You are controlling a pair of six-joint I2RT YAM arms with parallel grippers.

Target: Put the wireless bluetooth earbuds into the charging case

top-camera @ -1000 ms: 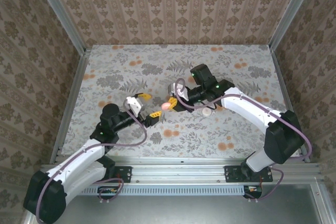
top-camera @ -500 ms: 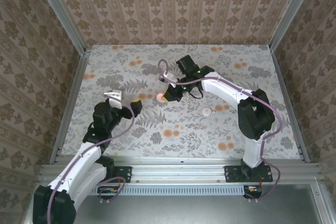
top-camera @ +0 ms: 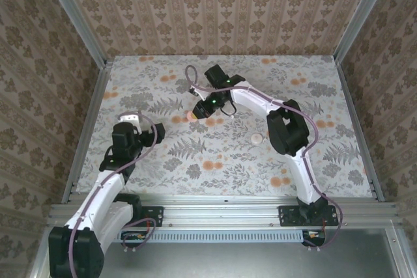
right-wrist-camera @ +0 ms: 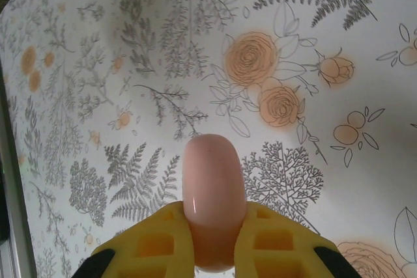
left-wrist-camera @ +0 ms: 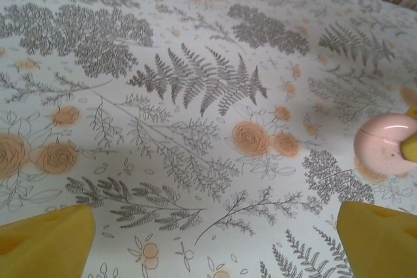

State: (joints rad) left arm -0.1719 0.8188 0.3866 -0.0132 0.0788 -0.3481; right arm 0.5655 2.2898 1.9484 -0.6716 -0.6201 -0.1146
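My right gripper (top-camera: pixel 197 112) (right-wrist-camera: pixel 214 239) is shut on a salmon-pink round charging case (top-camera: pixel 191 115) (right-wrist-camera: pixel 212 180), held edge-on between its yellow fingers just above the flowered table left of centre. The case looks closed. The same pink case (left-wrist-camera: pixel 383 144) appears at the right edge of the left wrist view, with a yellow fingertip against it. My left gripper (top-camera: pixel 164 129) (left-wrist-camera: pixel 215 232) hovers low over the table to the left, open wide with only bare cloth between its yellow fingers (left-wrist-camera: pixel 45 242). The earbuds are out of view.
A cream-white round disc (top-camera: pixel 257 139) lies on the table right of centre, beside the right arm's elbow. The flowered tablecloth (top-camera: pixel 306 154) is fenced by metal rails and papered walls on three sides.
The right arm has swung left and further back with the pink case in its grip. The left arm has drawn back to the left and its jaws have spread wider.
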